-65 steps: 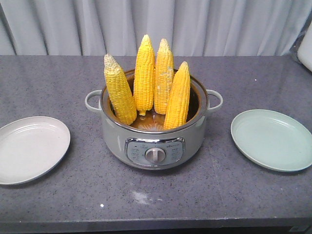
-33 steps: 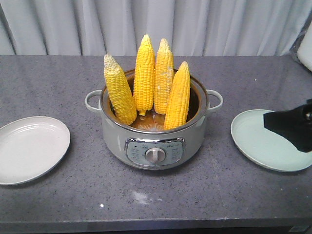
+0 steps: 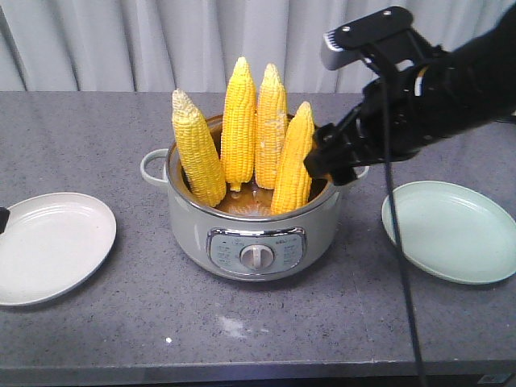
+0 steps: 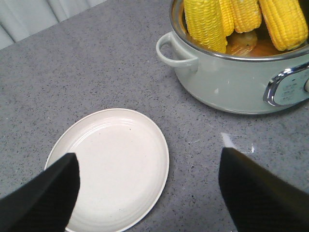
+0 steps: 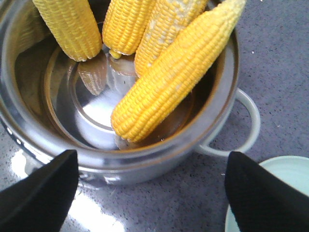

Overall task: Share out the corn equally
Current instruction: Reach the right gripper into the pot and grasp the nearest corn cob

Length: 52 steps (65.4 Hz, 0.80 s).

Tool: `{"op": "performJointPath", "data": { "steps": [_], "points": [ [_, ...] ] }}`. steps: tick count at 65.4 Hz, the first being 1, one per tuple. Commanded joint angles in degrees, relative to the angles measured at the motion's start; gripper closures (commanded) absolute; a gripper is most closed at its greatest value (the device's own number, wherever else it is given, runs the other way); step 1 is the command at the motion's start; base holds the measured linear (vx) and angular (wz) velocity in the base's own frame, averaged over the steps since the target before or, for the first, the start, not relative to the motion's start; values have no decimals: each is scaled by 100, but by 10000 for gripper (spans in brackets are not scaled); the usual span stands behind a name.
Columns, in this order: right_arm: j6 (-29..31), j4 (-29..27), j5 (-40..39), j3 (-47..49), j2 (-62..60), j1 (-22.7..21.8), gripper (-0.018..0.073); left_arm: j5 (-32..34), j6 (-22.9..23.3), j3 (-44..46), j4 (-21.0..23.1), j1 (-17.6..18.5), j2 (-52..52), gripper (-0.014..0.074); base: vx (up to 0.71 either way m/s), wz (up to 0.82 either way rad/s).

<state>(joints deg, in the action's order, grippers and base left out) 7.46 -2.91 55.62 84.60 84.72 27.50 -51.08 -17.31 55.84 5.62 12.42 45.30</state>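
Corn (image 3: pixel 242 137): four whole cobs standing butt-down in the cooker pot (image 3: pixel 193 230) at tabletop (image 3: pixel 339 322) centre, tips above the rim. One leans at the pot's 9 o'clock, two stand side by side at 12, and one leans at 3 to 4 o'clock. None is on a plate.

Right pincer (image 3: pixel 326 164): released, fingers (image 5: pixel 43 188) spread wide in the wrist view. It hovers just beside the 3 o'clock cob (image 5: pixel 174 77), above the rim, not touching it. Left pincer (image 4: pixel 148 153): also released, hanging over the tabletop near the cream plate (image 3: pixel 48 246).

Handling (judgement): cobs are stiff and fairly heavy for their width. The kernel rows give bite, but the taper would let a squeeze creep toward the tip. The best hold is across the thick mid-body showing above the rim, not the pale tip. The pot floor shines, so the butts may be wet and slick; the view does not settle this.

Edges: the 3 o'clock cob's lower body rests against or very near its 12 o'clock neighbour, so pulling sideways could topple that one. The steel rim and the side handle (image 3: pixel 357 165) sit right under the pincer. The cob's butt lies well below the rim, so a lift straight up comes first.

Open room: free above the pot. Bare tabletop lies between the pot and the green plate (image 3: pixel 451 230) at 3 o'clock, and the cream plate sits well apart at 9 o'clock. The arm's cable (image 3: pixel 395 242) hangs between the pot and the green plate.
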Motion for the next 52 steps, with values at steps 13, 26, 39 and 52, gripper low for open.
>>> {"op": "performJointPath", "data": {
  "steps": [13,26,39,52],
  "points": [
    [-1273,557,507,1641,1121,304,-20,383,0,187,75,40,2,21,0,0],
    [-1452,706,1267,2566,1970,304,33,383,0,187,75,40,2,21,0,0],
    [-1675,1000,1760,3249,2599,304,61,338,0,187,75,40,2,21,0,0],
    [-2008,1307,1810,3466,2887,304,61,332,16,187,75,40,2,21,0,0]
  ]
}}
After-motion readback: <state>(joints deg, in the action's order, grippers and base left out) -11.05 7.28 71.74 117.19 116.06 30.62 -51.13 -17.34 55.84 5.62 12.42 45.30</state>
